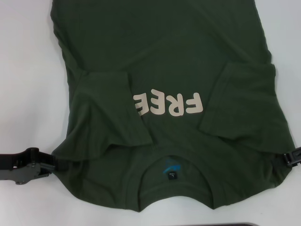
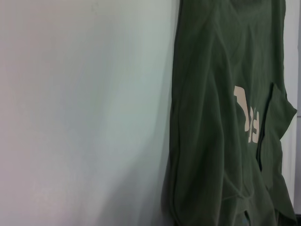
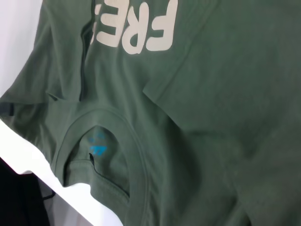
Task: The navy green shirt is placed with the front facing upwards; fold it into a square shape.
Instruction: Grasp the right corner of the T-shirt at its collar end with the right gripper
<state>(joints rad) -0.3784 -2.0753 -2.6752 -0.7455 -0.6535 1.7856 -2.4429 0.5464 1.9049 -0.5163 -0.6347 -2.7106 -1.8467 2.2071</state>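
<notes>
The navy green shirt (image 1: 169,56) lies face up on the white table, collar (image 1: 173,176) toward me, with the cream letters "FREE" (image 1: 169,103) across the chest. Both short sleeves are folded inward over the chest, and the left one covers part of the lettering. My left gripper (image 1: 51,162) is at the shirt's left shoulder corner, where the cloth is drawn to a point between its fingers. My right gripper (image 1: 288,157) is open by the right shoulder corner at the picture's edge. The wrist views show the shirt (image 2: 211,141) (image 3: 211,117) but no fingers.
Bare white table (image 1: 28,70) runs along both sides of the shirt. The shirt's hem runs out of view at the far side. A dark strip (image 1: 221,224) shows at the near table edge below the collar.
</notes>
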